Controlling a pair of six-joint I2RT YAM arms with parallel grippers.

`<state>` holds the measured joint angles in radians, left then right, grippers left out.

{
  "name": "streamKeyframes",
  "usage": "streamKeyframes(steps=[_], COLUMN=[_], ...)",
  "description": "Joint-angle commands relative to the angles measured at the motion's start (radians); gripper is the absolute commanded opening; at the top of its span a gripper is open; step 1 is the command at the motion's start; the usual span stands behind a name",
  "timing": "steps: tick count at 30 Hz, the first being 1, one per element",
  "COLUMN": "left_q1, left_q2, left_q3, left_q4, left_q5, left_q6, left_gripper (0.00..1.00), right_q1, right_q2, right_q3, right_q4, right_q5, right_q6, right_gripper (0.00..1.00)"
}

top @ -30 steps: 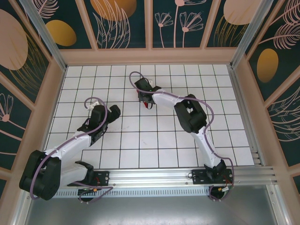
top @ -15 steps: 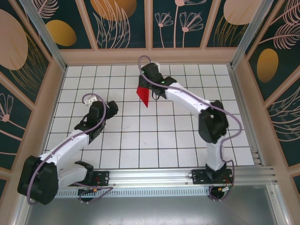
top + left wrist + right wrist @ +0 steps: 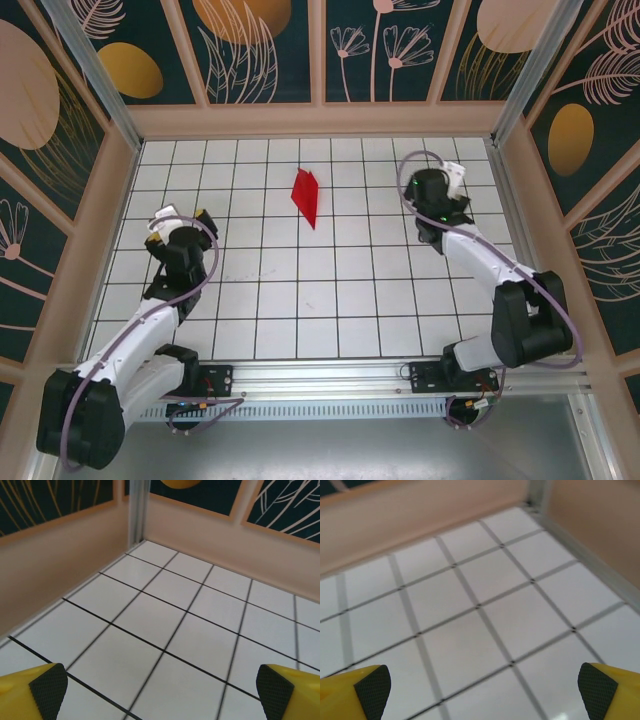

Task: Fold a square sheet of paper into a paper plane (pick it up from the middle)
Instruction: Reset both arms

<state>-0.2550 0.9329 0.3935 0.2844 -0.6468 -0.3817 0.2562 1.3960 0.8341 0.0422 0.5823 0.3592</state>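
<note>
Top external: plane [image 3: 306, 197] flat on surface [image 3: 300, 300], far middle, well apart from both arms. Left wrist: left claw [image 3: 160, 689] released, fingers [image 3: 47, 690] wide. Right wrist: right claw [image 3: 484, 690] released, fingers wide.

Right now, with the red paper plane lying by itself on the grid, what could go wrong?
1. The paper plane lies loose on the table, nothing touching it; its creased layers might spring open or it might slide.
2. The left pincer is open close to the side wall; a careless swing could hit it.
3. The right pincer is open near the far corner; a sweep across the middle might brush the plane.
</note>
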Motion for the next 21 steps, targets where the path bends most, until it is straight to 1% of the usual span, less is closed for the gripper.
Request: streamKeyframes(steps=[1,3,7,11,15,18,21], left_q1=[0.046,0.074,0.119,0.15,0.181,0.204,0.222], left_q2=[0.001,0.028,0.132,0.228,0.31,0.348,0.387], left_q3=[-0.066,-0.104,-0.159,-0.202,-0.228,-0.235,-0.232], left_q4=[0.21,0.3,0.495,0.682,0.81,0.875,0.942], left_q5=[-0.035,0.009,0.091,0.195,0.298,0.371,0.425], left_q6=[0.148,0.183,0.256,0.282,0.278,0.277,0.276], left_gripper=[0.99,0.99,0.98,0.98,0.99,0.99,0.98], right_q1=[-0.072,-0.123,-0.207,-0.214,-0.217,-0.22,-0.225], right_q2=[-0.069,-0.078,-0.043,-0.009,0.024,0.061,0.064], right_q3=[-0.141,-0.209,-0.274,-0.357,-0.433,-0.459,-0.471], right_q4=[0.244,0.322,0.407,0.579,0.769,0.856,0.898], right_q5=[0.034,0.009,-0.086,-0.141,-0.251,-0.315,-0.37], right_q6=[-0.038,-0.058,-0.099,-0.172,-0.242,-0.29,-0.324], right_gripper=[0.99,0.99,0.99,0.99,0.99,0.99,0.99])
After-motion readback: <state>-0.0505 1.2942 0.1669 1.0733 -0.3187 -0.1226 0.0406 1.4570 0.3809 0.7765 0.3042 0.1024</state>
